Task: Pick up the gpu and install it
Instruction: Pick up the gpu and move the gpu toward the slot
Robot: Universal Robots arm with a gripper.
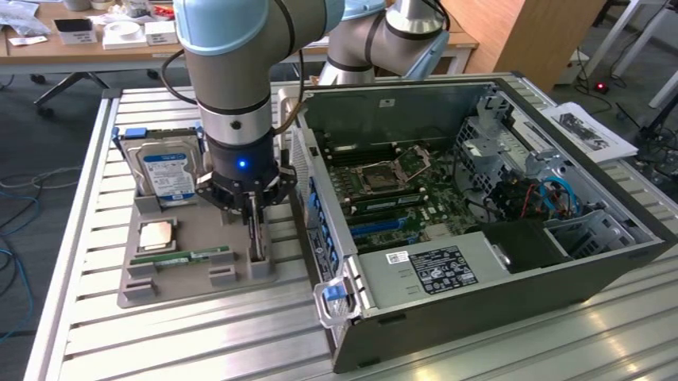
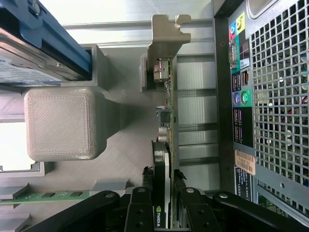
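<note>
None of the install is done: your gripper (image 2: 163,178) straddles the gpu (image 2: 162,157), upright in its tray (image 1: 186,275); whether it's clamped, you cannot tell.

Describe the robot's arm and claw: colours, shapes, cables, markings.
The arm is silver-grey round tubing with pale blue joint caps. Its wrist section is black with a small glowing blue light. A dark cable runs alongside it. The claw is black, built of jointed bars.
</note>
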